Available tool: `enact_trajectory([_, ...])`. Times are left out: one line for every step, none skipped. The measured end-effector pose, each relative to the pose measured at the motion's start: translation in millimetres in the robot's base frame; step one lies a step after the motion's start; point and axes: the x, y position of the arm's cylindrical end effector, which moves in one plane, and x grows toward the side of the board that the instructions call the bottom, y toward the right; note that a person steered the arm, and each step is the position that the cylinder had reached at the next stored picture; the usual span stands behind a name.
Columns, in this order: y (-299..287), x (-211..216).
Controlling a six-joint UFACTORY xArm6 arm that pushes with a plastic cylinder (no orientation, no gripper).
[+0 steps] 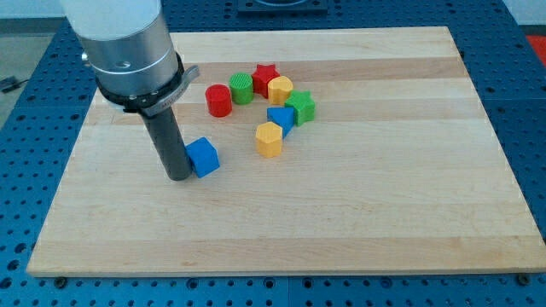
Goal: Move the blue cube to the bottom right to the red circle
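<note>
Resting on the tabletop (409,213), the tip (178,176) touches the left side of the blue cube (203,157); this end effector is a bare rod with nothing to clench or release. The cube sits below and left of the red circle (218,100), apart from the cluster of other blocks.

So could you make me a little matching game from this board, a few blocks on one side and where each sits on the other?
Things:
1. blue cube
2. red star
3. red cylinder
4. yellow hexagonal block

Places:
A. top of the cluster, between a green and a yellow block
B. left end of the cluster
C. touching my tip, on its right in the view
D. lowest in the cluster, below the other blue block

Pairs: 1-C, 2-A, 3-B, 4-D
</note>
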Motion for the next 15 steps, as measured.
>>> enact_trajectory([11.5,1.5])
enact_trajectory([35.7,19.2])
enact_trajectory([49.3,23.1])
enact_trajectory([47.4,0.7])
enact_trajectory([34.4,-18.1])
enact_trajectory([26.3,-21.9])
enact_trajectory([17.0,7.2])
enact_trajectory([-23.4,9.2])
enact_trajectory([-34.8,-0.8])
enact_trajectory([-33.2,-10.2])
enact_trajectory([-19.9,-21.5])
enact_trajectory([-0.9,-34.3])
enact_trajectory([11.7,-48.0])
enact_trajectory([14.2,-59.1])
enact_trajectory([14.3,-62.4])
